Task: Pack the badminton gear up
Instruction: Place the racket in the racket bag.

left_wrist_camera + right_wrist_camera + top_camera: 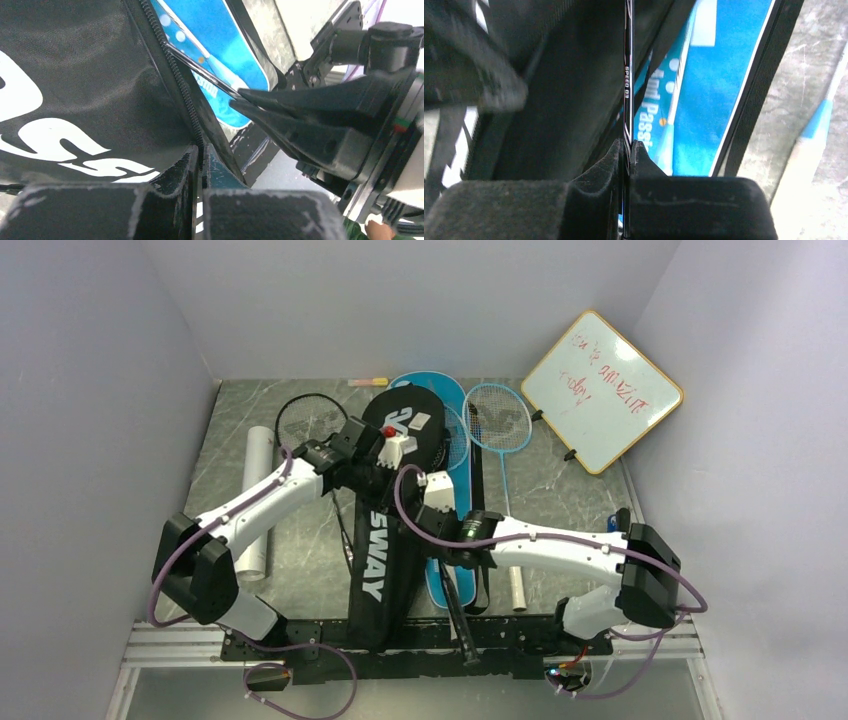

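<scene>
The black "CROSSWAY" cover (385, 540) lies lengthwise down the table's middle, partly over the blue cover (447, 405). My left gripper (383, 480) is shut on the black cover's zipper edge (187, 107); its jaws (202, 152) pinch the fabric. My right gripper (432, 508) is shut on a black racket's thin shaft (627, 90), and its handle (462, 630) points toward the arm bases. A second black racket (310, 420) lies at the back left. The light-blue racket (497, 418) lies right of the covers. The white tube (256, 505) lies at the left. No shuttlecocks show.
A wood-framed whiteboard (602, 390) with red writing leans at the back right. A small pink-yellow marker (367, 382) lies by the back wall. Walls close in the table on the left, back and right. My right gripper (300, 117) shows close beside my left one.
</scene>
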`<act>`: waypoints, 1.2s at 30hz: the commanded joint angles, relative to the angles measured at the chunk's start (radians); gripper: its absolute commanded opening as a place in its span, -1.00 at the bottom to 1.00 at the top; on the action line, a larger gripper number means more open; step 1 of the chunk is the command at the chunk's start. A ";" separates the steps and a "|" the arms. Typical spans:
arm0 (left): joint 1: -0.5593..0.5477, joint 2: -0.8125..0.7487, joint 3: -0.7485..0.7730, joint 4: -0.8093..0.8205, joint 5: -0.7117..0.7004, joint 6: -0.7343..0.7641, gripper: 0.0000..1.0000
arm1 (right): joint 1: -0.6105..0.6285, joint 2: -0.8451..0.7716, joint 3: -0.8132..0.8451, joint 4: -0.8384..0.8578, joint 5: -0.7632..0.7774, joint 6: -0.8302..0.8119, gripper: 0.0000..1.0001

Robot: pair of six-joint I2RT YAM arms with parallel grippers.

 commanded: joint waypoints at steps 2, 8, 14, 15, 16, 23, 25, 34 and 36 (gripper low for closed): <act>-0.054 -0.062 -0.035 0.010 0.075 0.024 -0.87 | -0.085 0.017 0.034 0.180 0.046 0.032 -1.00; -0.095 -0.088 -0.077 0.071 0.133 -0.012 -0.87 | -0.173 0.037 0.002 0.261 0.027 0.094 -1.00; -0.119 -0.118 -0.125 0.214 0.251 -0.101 -0.86 | -0.232 0.014 -0.034 0.303 0.076 0.139 -1.00; -0.124 -0.117 -0.130 0.231 0.259 -0.110 -0.85 | -0.237 0.011 -0.035 0.304 0.088 0.150 -1.00; -0.130 -0.113 -0.131 0.241 0.262 -0.114 -0.86 | -0.240 0.010 -0.037 0.308 0.098 0.160 -1.00; -0.134 -0.095 -0.096 0.234 0.223 -0.116 -0.87 | -0.243 0.006 -0.067 0.413 0.122 0.213 -1.00; -0.134 -0.099 -0.073 0.245 0.229 -0.133 -0.86 | -0.244 0.006 -0.044 0.403 0.147 0.219 -1.00; -0.134 -0.098 -0.042 0.349 0.315 -0.221 -0.85 | -0.275 -0.072 0.079 0.135 0.228 0.230 -1.00; -0.134 -0.096 -0.059 0.391 0.335 -0.243 -0.84 | -0.283 -0.089 0.072 0.102 0.231 0.235 -1.00</act>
